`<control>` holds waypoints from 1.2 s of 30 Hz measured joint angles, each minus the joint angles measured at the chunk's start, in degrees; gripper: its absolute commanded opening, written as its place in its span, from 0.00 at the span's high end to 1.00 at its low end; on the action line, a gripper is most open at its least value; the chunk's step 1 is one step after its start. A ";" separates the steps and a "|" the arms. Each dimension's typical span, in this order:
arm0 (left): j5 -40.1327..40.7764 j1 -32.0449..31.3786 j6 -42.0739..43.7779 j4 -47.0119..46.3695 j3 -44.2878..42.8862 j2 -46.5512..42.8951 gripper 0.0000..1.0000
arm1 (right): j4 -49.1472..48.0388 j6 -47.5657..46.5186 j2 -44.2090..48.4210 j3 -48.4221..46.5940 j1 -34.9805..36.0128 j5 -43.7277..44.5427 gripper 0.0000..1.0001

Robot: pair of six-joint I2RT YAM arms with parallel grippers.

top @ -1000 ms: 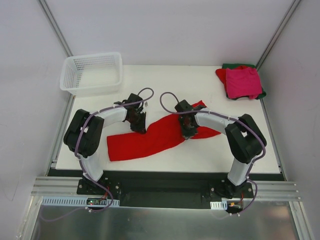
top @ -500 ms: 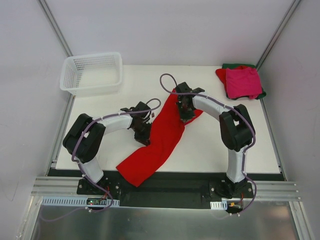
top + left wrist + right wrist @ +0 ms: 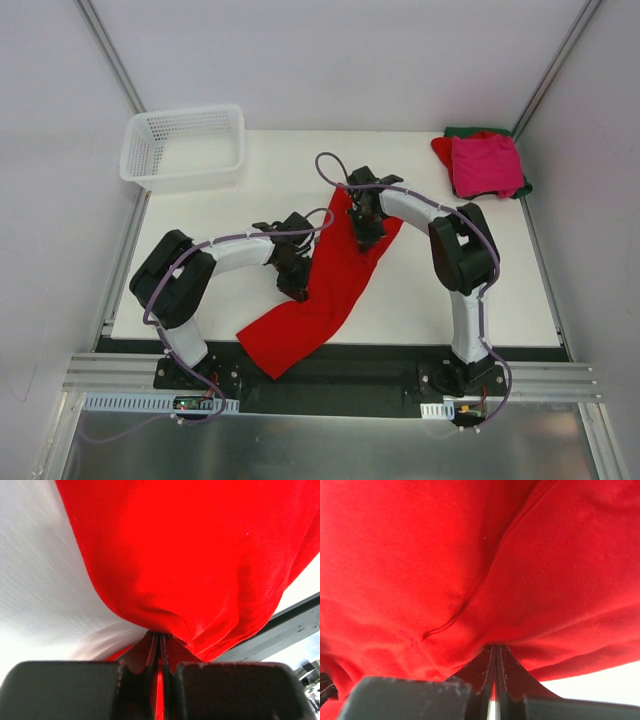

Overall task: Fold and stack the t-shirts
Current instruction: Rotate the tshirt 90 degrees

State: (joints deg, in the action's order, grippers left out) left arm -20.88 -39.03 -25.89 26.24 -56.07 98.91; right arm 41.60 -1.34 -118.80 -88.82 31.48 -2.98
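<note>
A bright red t-shirt (image 3: 330, 275) stretches as a long band from the table's middle down to its near edge, its lower end hanging over the black rail. My left gripper (image 3: 297, 284) is shut on the shirt's left edge; in the left wrist view the cloth (image 3: 200, 560) bunches at the closed fingertips (image 3: 161, 641). My right gripper (image 3: 366, 236) is shut on the shirt's upper end; the right wrist view is filled with red cloth (image 3: 470, 570) pinched at its tips (image 3: 495, 652). A folded stack sits at the far right corner: a magenta-pink shirt (image 3: 486, 165) on a red one (image 3: 441, 150) and a dark green one (image 3: 462, 131).
A white mesh basket (image 3: 185, 146) stands at the table's far left corner. The white table (image 3: 450, 290) is bounded by a black rail (image 3: 330, 375) at the near edge and walls on both sides.
The shirt has swung from lying across the table to running diagonally towards the near edge. My right gripper moved up and left; my left gripper moved right and nearer.
</note>
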 measured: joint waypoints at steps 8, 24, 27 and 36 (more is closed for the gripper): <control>-1.75 -0.24 -0.66 0.48 -0.66 0.07 1.00 | 1.81 -1.05 -2.14 -2.91 -0.09 -2.23 0.99; -5.73 -6.03 -0.94 0.74 -8.41 5.01 1.00 | 3.65 -2.60 -5.14 -6.99 -0.55 -6.86 0.99; -5.60 -6.32 -1.29 0.72 -8.33 4.90 1.00 | 3.39 -2.56 -4.85 -6.71 -0.57 -6.05 0.99; 3.19 -6.29 -2.23 4.81 -5.11 -7.72 1.00 | -0.15 -1.99 8.02 1.81 -1.09 2.86 0.99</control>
State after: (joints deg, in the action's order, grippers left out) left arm -17.69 -45.32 -28.12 31.05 -61.19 91.20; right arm 41.45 -3.33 -110.78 -87.00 30.39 -0.12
